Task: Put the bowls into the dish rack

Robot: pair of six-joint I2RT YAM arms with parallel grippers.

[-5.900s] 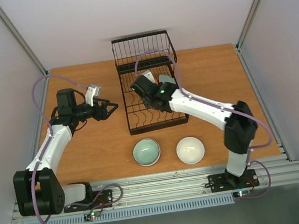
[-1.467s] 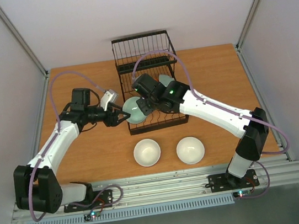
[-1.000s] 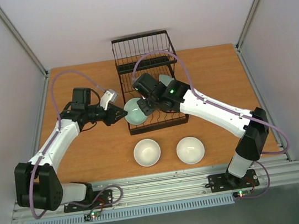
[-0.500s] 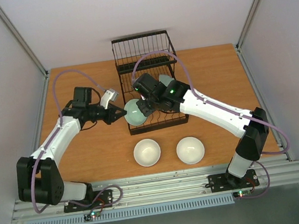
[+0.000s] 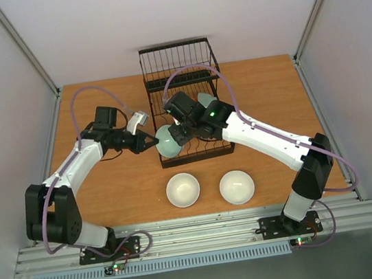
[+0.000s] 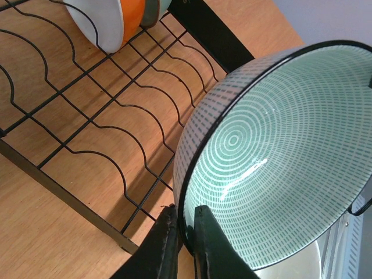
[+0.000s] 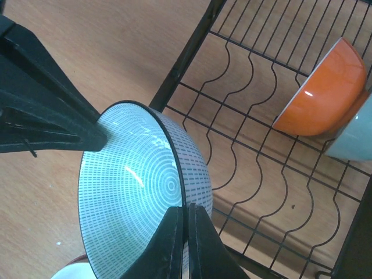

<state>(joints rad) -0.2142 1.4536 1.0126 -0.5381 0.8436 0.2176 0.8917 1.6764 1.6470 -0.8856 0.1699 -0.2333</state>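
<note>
A bowl (image 5: 165, 142) with a dashed pattern outside and mint rings inside hangs tilted on edge over the front left corner of the black dish rack (image 5: 195, 153). Both grippers pinch its rim. My left gripper (image 5: 153, 142) is shut on the rim's left side, its fingers (image 6: 204, 235) straddling the edge of the bowl (image 6: 273, 157). Shut on the opposite side of the bowl (image 7: 139, 192) is my right gripper (image 7: 186, 224). In the rack an orange bowl (image 7: 325, 93) leans on its side against a pale mint one (image 7: 356, 144).
Two white bowls (image 5: 183, 190) (image 5: 236, 186) sit upright on the wooden table in front of the rack. The rack's taller basket section (image 5: 176, 61) stands at the far end. Grey walls close in the table on both sides.
The left gripper's fingers have shut on the patterned bowl's rim, and the left arm has moved down and toward the middle. The right gripper and the bowl have moved too.
</note>
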